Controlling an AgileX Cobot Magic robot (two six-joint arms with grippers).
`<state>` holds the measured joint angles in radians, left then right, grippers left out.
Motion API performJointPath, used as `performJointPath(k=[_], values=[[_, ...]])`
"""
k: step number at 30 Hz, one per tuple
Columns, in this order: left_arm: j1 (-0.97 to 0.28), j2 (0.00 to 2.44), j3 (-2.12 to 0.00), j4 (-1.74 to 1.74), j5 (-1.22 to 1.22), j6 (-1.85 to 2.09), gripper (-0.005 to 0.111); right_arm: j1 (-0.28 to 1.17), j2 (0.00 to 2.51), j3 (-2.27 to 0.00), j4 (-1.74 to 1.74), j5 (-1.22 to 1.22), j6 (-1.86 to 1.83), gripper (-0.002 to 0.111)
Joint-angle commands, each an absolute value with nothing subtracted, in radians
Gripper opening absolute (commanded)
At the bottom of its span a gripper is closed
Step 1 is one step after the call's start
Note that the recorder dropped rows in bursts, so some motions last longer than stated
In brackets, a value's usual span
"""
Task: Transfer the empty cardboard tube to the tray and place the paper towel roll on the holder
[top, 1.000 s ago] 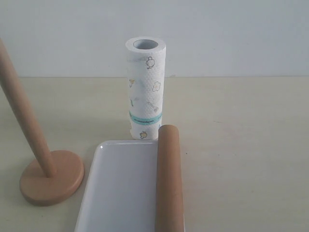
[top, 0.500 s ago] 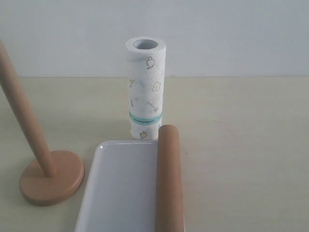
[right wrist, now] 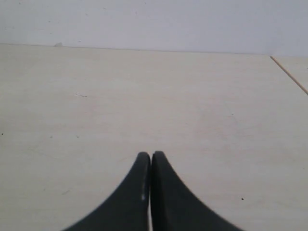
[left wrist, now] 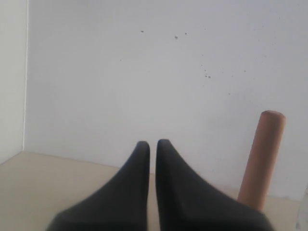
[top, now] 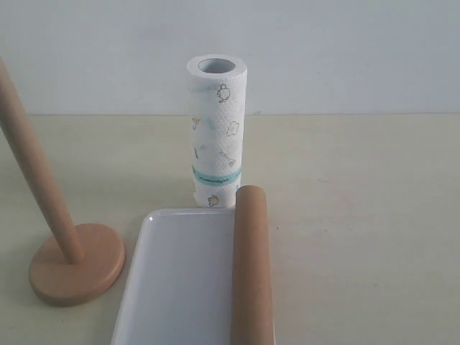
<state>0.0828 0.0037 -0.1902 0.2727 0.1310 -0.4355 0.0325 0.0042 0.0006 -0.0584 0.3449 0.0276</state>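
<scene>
The paper towel roll [top: 217, 136] stands upright on the table, just behind the white tray [top: 180, 280]. The empty cardboard tube [top: 251, 266] lies lengthwise along the tray's right side, over its rim. Left of the tray stands the holder [top: 79, 262], its dowel bare. Neither gripper shows in the exterior view. My left gripper [left wrist: 152, 144] is shut on nothing, with the holder's dowel [left wrist: 262, 159] ahead of it to one side. My right gripper [right wrist: 151, 155] is shut on nothing above bare tabletop.
A pale table [top: 359, 187] carries everything, and a white wall [top: 345, 50] rises behind it. In the right wrist view a table edge [right wrist: 288, 74] runs along one side.
</scene>
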Motion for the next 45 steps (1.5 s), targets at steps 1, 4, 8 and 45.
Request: performJointPath(k=[1, 4, 8, 45], values=[[0.089, 0.000, -0.184, 0.235, 0.084, -0.458, 0.004, 0.029, 0.000, 0.000, -0.059, 0.339, 0.023, 0.000], [0.089, 0.000, -0.184, 0.201, 0.066, -0.458, 0.004, 0.029, 0.000, 0.000, -0.059, 0.339, 0.023, 0.000], [0.089, 0.000, -0.175, 0.183, 0.103, -0.247, 0.004, 0.029, 0.000, 0.000, -0.059, 0.339, 0.023, 0.000], [0.043, 0.000, 0.000, -0.115, 0.323, 0.056, 0.004, 0.029, 0.000, 0.000, -0.059, 0.341, 0.023, 0.000]])
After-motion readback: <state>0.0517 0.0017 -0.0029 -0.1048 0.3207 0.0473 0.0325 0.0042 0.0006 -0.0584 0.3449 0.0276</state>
